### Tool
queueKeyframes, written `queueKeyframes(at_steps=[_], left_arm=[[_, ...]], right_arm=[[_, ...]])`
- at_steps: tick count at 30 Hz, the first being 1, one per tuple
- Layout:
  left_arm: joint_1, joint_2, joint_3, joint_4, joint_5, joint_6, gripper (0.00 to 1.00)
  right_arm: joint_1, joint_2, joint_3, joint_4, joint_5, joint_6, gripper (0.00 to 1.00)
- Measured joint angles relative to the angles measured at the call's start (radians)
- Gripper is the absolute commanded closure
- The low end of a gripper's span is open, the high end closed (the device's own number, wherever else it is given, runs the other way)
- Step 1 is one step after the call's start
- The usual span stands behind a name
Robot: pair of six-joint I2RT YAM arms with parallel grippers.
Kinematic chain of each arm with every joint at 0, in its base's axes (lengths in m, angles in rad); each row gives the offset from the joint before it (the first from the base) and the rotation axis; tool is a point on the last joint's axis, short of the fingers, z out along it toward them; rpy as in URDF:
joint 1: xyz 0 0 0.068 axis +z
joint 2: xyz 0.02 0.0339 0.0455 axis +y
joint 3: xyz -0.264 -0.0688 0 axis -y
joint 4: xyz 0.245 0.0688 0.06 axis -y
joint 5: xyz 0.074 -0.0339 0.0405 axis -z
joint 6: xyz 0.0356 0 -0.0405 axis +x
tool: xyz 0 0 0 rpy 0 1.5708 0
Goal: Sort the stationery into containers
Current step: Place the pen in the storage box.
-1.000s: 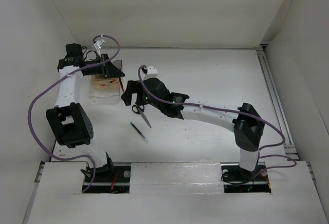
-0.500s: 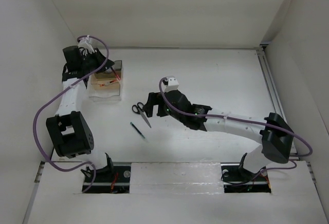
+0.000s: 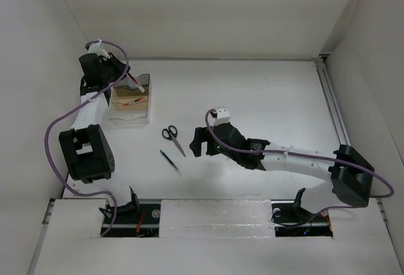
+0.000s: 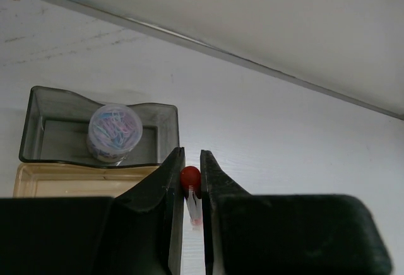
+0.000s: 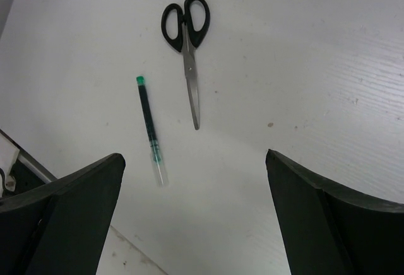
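My left gripper [image 3: 130,81] is shut on the slim red pen [image 3: 138,86] and holds it over the back end of the clear box [image 3: 130,117]. In the left wrist view the red pen [image 4: 190,177] is pinched between my jaws [image 4: 190,160]. The box [image 4: 36,116] lies below and to the left, with the greyish-lilac cylinder [image 4: 115,132] in its dark end compartment. The scissors [image 3: 172,137] and the dark pen [image 3: 170,161] lie on the table. My right gripper [image 3: 198,141] is open and empty, to the right of them. They also show in the right wrist view: the scissors [image 5: 186,29], the dark pen [image 5: 150,130] and my gripper [image 5: 194,156].
A reddish streak [image 3: 130,103] shows in the box's brownish compartment [image 4: 76,183]. The left wall stands close behind the left arm. A rail [image 3: 334,117] runs along the table's right side.
The right arm has drawn back to the right and nearer, away from the scissors. The left gripper has swung a little back and left over the box, the red pen still in it.
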Motion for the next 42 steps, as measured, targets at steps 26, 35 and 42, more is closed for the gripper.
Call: queueKeyframes(at_steps=[26,35,42], left_arm=[[0.000,0.101,-0.074,0.105,-0.123,0.043,1.00],[0.000,0.110,-0.079,0.108,-0.157,0.069,1.00],[0.000,0.132,-0.079,0.095,-0.193,0.100,1.00]], right_arm=[[0.000,-0.125,-0.105,0.002,0.000,-0.023,0.00],[0.000,-0.127,-0.110,0.002,0.000,-0.027,0.00],[0.000,-0.133,-0.110,0.002,0.000,-0.029,0.00]])
